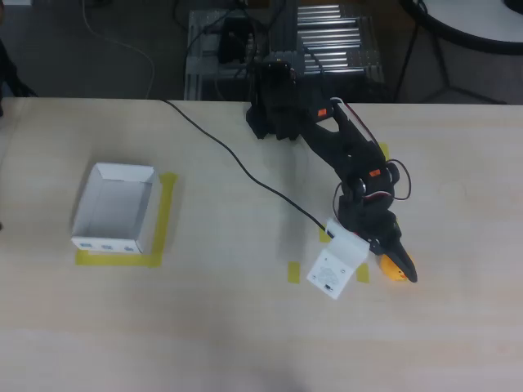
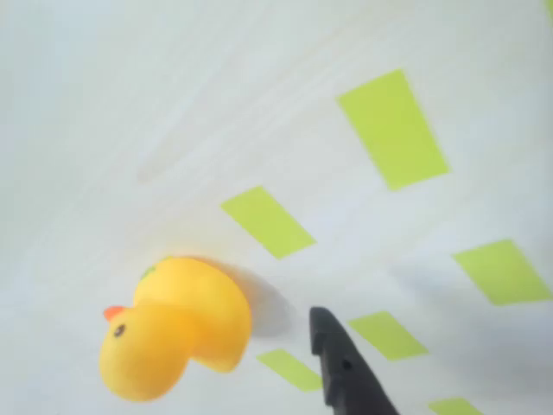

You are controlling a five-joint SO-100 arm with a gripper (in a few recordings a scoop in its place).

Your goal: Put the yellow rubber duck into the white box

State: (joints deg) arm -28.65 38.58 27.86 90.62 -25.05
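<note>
The yellow rubber duck (image 1: pixel 390 269) sits on the table at the right, just outside a set of yellow tape marks. My gripper (image 1: pixel 382 266) is down at the duck and stands open: its black finger (image 1: pixel 403 263) lies along the duck's right side and its white plate (image 1: pixel 336 266) is to the duck's left. In the wrist view the duck (image 2: pixel 177 327) rests on the table, beak to the left, a small gap apart from the black finger (image 2: pixel 344 370). The white box (image 1: pixel 114 208) stands open-topped and empty at the far left.
Yellow tape (image 1: pixel 166 214) frames the box's place, and short tape strips (image 1: pixel 292 272) lie near the duck. A black cable (image 1: pixel 237 163) runs across the table from the back to the gripper. The arm's base (image 1: pixel 274 102) stands at the back edge.
</note>
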